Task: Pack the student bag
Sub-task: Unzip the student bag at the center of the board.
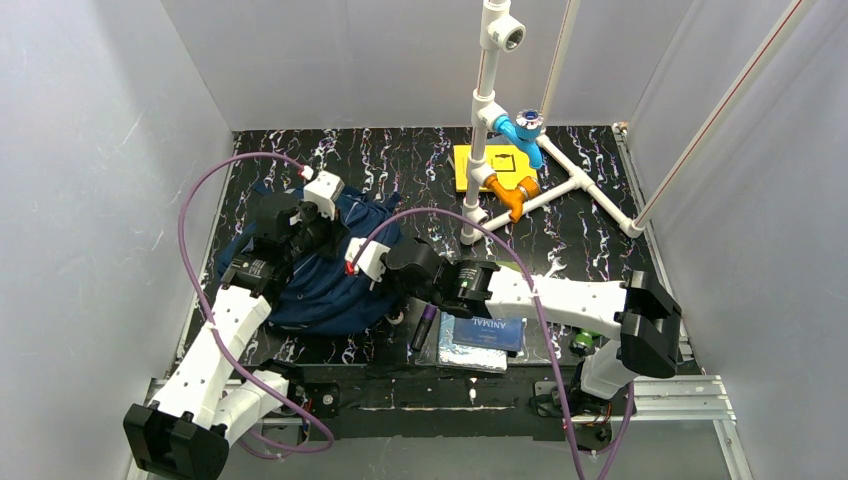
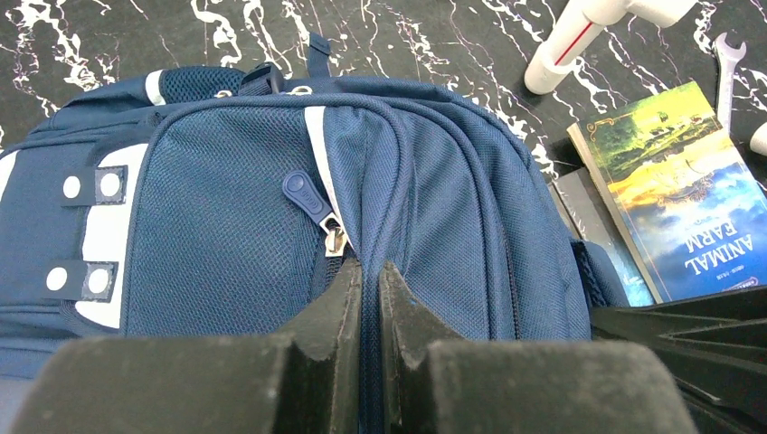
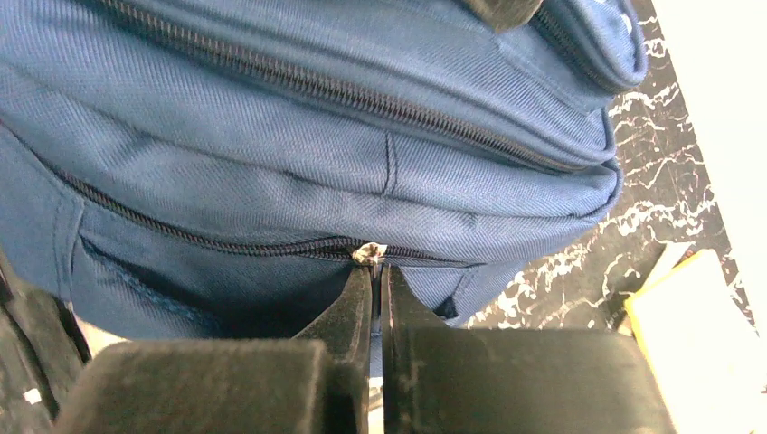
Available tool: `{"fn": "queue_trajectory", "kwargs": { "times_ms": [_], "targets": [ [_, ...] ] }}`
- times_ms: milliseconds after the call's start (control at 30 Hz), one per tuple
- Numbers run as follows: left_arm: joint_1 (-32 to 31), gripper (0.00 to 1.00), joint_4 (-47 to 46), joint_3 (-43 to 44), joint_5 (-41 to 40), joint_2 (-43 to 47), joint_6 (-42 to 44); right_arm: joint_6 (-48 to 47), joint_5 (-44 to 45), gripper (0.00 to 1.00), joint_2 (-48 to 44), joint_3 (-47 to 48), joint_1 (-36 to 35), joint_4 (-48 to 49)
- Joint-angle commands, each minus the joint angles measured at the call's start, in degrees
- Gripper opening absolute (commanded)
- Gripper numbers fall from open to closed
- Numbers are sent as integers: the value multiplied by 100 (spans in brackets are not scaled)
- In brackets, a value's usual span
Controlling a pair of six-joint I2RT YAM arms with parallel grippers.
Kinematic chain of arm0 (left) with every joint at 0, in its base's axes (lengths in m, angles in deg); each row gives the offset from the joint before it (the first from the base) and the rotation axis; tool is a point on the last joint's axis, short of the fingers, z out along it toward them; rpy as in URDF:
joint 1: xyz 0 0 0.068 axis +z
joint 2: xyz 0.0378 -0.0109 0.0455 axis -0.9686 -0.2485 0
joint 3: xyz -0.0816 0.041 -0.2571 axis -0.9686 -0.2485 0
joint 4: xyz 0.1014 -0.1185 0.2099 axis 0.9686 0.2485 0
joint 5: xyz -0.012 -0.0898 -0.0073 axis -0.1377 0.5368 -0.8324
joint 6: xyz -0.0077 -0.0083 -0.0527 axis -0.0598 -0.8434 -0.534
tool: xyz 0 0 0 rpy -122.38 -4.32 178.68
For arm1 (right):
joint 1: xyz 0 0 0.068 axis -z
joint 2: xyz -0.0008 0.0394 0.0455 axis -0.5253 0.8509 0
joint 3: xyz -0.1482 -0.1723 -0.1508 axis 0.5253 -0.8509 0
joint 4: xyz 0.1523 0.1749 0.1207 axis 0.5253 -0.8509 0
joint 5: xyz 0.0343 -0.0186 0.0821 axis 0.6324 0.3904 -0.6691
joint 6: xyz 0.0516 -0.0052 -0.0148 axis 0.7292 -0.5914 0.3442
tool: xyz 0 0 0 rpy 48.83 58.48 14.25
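Note:
The student bag (image 1: pixel 320 290) is a navy backpack lying left of centre on the black marbled table. My left gripper (image 1: pixel 332 238) is on its top. In the left wrist view its jaws (image 2: pixel 371 271) are shut, pinching a strip of the bag's fabric (image 2: pixel 226 208) just below a blue zipper tab (image 2: pixel 307 194). My right gripper (image 1: pixel 388 285) is at the bag's right side. In the right wrist view (image 3: pixel 374 269) it is shut on a metal zipper pull (image 3: pixel 369 253) of the bag (image 3: pixel 317 136). That zipper looks closed on both sides of the pull.
An "Animal Farm" book (image 1: pixel 490 333) on a second book lies right of the bag, also in the left wrist view (image 2: pixel 683 190). A dark pen (image 1: pixel 424 327) lies beside them. A white pipe frame (image 1: pixel 480 130) and a yellow pad (image 1: pixel 495 165) stand behind. A wrench (image 2: pixel 726 63) lies nearby.

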Motion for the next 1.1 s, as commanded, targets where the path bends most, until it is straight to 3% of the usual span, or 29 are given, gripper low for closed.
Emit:
{"fn": "queue_trajectory", "kwargs": {
  "times_ms": [0,400,567,667,733,767,833,867,967,1000,1067],
  "targets": [
    [-9,0,-115,-27,195,202,155,-773,281,1,-207,471,62,-964],
    [-16,0,90,-22,595,283,166,-1717,908,1,41,466,241,-1180],
    [-12,0,98,-128,608,340,71,-1280,-310,1,-203,-363,1039,-337],
    [-18,0,258,-3,418,213,-275,-947,-672,1,-168,-429,1106,-97],
    [-18,26,603,168,189,104,-957,-730,-801,1,-118,-393,1106,-66],
    [-15,44,930,344,-25,57,-1508,-577,-880,1,-121,-438,1108,45],
    [-14,85,2265,674,-1186,305,-3536,-266,-923,1,-349,-692,1121,403],
    [-11,91,3259,853,-1895,513,-4870,-115,-935,1,-489,-771,1151,606],
    [-11,97,5099,923,-2384,1262,-7761,42,-1099,1,-525,-602,1255,770],
    [-11,98,5890,1043,-2412,1299,-8486,27,-1182,1,-473,-530,1264,761],
    [-6,98,6551,975,-2317,1451,-9393,-17,-1262,1,-448,-514,1264,805]
  ]
}}
